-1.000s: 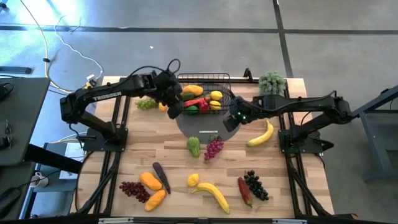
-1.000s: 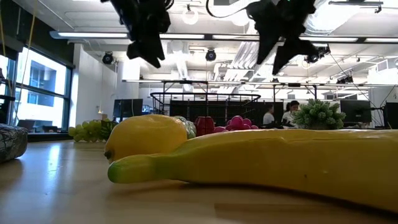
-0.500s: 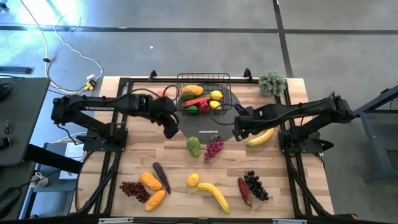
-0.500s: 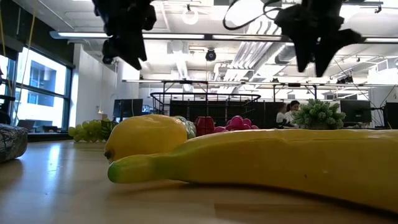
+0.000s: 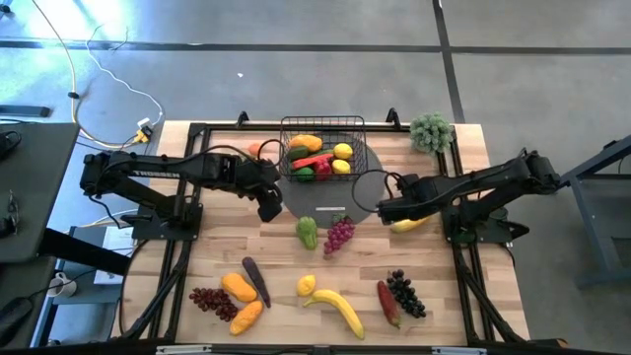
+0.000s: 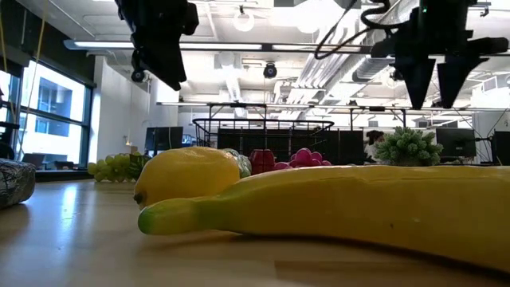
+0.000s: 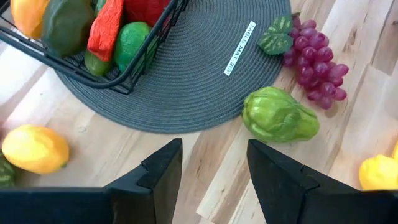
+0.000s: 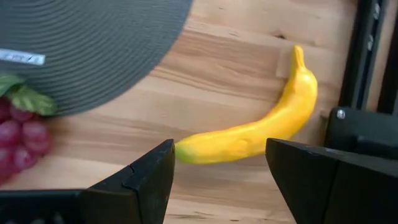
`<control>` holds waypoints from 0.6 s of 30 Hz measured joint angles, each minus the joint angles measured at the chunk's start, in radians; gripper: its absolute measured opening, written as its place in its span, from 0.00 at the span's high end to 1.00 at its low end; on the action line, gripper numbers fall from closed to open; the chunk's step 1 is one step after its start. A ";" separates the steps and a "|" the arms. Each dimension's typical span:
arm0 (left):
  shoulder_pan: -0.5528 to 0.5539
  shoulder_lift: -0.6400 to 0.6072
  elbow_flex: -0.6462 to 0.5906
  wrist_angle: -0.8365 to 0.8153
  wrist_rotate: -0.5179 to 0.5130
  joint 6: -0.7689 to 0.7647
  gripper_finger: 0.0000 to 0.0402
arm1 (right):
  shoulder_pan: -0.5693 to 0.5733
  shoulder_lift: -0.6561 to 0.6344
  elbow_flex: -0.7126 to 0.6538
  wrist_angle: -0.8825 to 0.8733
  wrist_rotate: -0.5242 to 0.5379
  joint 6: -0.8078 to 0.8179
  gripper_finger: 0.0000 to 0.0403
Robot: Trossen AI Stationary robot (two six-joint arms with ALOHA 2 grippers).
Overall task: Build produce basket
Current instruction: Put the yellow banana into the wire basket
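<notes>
- Overhead, the left gripper (image 5: 269, 204) hangs above the table by the left edge of the grey round mat (image 5: 347, 201), its fingers (image 7: 163, 171) apart with nothing between them.
- Just ahead of those fingers lies bare wood; beyond them sits the mat, with a green pepper (image 7: 278, 116) and a purple grape bunch (image 7: 314, 67) at its edge.
- Further past that pincer, on the mat, stands the basket (image 5: 322, 148), already holding a red pepper (image 7: 107, 28), a lime (image 7: 132, 42) and other produce.
- To one side of the left pincer, on the wood outside the mat, rests an orange-yellow fruit (image 7: 35, 148).
- Across the mat, the right gripper (image 5: 387, 208) hovers over the table with its fingers (image 8: 144, 177) spread and empty.
- Directly ahead of it, between the finger lines, lies a banana (image 8: 255, 133) on the wood, not touched.
- Nearer the table's front edge, well apart from both pincers, lie a lemon (image 6: 188, 175) and another banana (image 6: 351, 207).
- Behind the right pincer, at the far corner, stands a bushy grey-green plant (image 5: 431, 130).
</notes>
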 joint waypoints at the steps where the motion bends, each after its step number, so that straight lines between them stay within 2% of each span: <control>1: 0.001 0.000 0.000 0.000 -0.004 0.013 0.58 | 0.001 0.000 -0.006 0.000 -0.003 0.027 0.42; 7: 0.001 0.000 0.000 0.000 -0.017 0.069 0.58 | 0.001 0.000 -0.053 0.004 -0.039 0.175 0.42; 18: -0.001 0.000 0.000 0.000 -0.014 0.152 0.58 | 0.001 0.000 -0.171 0.006 -0.041 0.503 0.42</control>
